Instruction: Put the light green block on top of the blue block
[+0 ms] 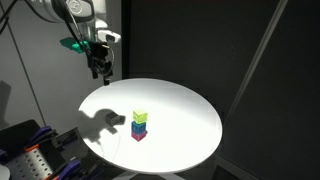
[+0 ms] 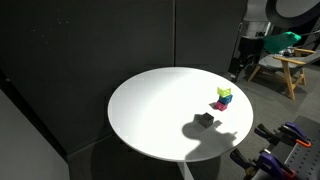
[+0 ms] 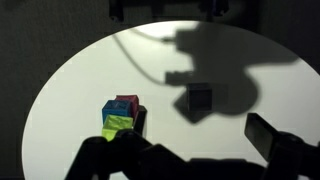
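The light green block (image 1: 140,116) sits on top of the blue block (image 1: 140,126) on the round white table (image 1: 185,105). They show in both exterior views, with the light green block (image 2: 224,92) over the blue block (image 2: 227,99). In the wrist view the light green block (image 3: 118,122) and the blue block (image 3: 109,108) lie left of centre. My gripper (image 1: 100,70) hangs high above the table's edge, well away from the blocks, open and empty. It also shows in an exterior view (image 2: 240,66) and as two spread dark fingers in the wrist view (image 3: 185,150).
A pink block (image 3: 127,101) touches the blue block, beneath it (image 2: 217,105). A dark block (image 3: 200,98) stands alone inside the arm's shadow (image 2: 205,120). A wooden chair (image 2: 285,65) stands beyond the table. Black walls surround the scene.
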### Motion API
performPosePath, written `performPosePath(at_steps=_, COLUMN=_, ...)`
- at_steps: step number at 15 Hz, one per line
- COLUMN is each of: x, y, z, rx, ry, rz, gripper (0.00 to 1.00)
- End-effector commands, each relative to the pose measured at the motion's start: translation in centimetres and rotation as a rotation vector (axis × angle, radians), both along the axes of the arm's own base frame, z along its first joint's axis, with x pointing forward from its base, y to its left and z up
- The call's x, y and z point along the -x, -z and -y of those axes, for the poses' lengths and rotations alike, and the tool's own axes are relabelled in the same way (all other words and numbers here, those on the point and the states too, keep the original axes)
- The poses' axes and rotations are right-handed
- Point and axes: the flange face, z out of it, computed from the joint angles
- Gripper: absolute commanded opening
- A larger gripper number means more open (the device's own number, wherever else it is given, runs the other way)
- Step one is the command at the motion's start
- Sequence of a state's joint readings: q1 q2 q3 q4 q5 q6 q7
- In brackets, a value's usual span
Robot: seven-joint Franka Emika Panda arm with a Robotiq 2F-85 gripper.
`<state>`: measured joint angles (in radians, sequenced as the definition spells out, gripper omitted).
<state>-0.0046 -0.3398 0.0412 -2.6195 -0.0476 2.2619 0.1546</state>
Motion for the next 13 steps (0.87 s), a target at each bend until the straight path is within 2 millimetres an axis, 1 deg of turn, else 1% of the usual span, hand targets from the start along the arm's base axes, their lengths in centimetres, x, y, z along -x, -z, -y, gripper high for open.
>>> performPosePath(at_steps=1, x=0.88, y=-0.67, z=-0.35, rx=-0.016, ry=-0.013, rz=0.002, gripper=1.00)
performPosePath(at_steps=2, x=0.16, y=-0.19, z=-0.18, rx=-0.001, ry=-0.005, rz=0.004, gripper=1.00)
performPosePath(at_steps=13, x=0.29, y=-0.12, z=-0.25, rx=-0.002, ry=-0.006, rz=0.002, gripper=1.00)
